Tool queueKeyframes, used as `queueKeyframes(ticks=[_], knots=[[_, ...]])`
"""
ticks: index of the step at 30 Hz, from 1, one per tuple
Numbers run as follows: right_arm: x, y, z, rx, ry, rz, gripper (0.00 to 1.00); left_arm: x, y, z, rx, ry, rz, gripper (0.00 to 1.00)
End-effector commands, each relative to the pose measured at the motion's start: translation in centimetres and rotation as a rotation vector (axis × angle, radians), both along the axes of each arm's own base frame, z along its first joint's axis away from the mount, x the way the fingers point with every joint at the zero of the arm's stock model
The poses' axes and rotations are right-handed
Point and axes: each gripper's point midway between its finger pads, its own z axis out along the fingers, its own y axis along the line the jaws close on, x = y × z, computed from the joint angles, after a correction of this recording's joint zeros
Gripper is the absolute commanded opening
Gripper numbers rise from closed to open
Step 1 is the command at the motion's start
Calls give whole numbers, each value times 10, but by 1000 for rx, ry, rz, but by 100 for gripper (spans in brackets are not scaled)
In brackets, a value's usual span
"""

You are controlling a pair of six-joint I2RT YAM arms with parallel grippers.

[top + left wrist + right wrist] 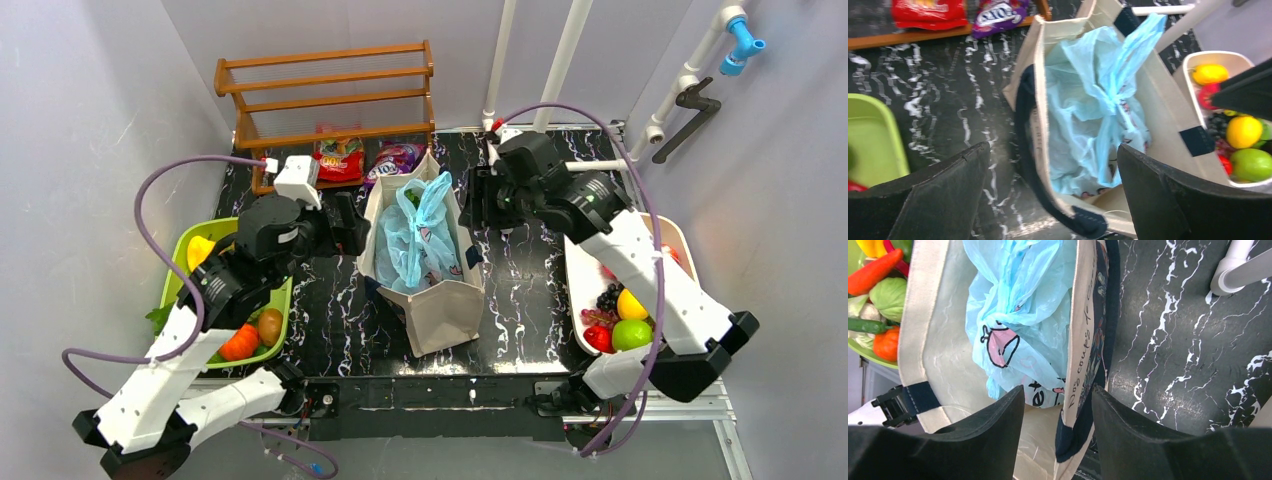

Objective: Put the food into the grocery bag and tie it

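The left hand (345, 225) is hanging wide open just beside the left wall of the canvas tote (445, 310). The right hand (478, 200) is sitting at the tote's opposite wall, and from above I cannot tell how its fingers stand. The light-blue grocery bag (420, 235) is resting inside the tote, mid-way across the black marbled surface (330, 310), with its handles sticking up. A green tray (282, 315) of vegetables is lying to the left and a white tray (575, 290) of fruit to the right. A red snack packet (340, 160) and a purple snack packet (395, 158) are lying on the bottom shelf of the wooden rack (330, 90).

From the left wrist, the left hand (1053, 152) is gaping and holding nothing, over the tote's navy handle (1028, 150). The grocery bag's (1083, 115) handles are looking twisted into a knot (1120, 98). What is inside is too veiled to name.

From the right wrist, the right hand (1058, 390) is standing partly open. The tote's printed wall (1083, 330) and handle are passing between its fingers (993, 435), not pinched as far as I can see.

The tying is looking done, so the danger lies in pulling away. With the wall between its fingers, the right hand could hook the navy handle on lifting and tip or drag the tote, tumbling the bag. The left hand, so near the other handle, could catch it likewise. The knot is looking thin and loose, and a tug on a stray loop could undo it.
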Motion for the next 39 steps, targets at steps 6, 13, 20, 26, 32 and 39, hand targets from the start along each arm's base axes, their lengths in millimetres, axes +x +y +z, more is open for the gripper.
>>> queueKeyframes(ticks=[6,13,20,26,32,39], knots=[[-14,-30,77,161,-253,-35,61,-10,69,-27,279,-66,130,98],[-34,-48,84,273,-370,-29,69,-22,96,-58,331,-94,185,98],[-54,-65,64,273,-367,-15,72,-29,114,-80,369,-139,222,98],[-63,-83,27,227,-321,-65,72,-40,119,-95,339,-164,203,98],[-75,-86,22,280,-339,-43,77,-59,120,-103,219,-234,160,98],[-79,-88,22,295,-290,-73,83,-67,102,-89,104,-490,38,98]])
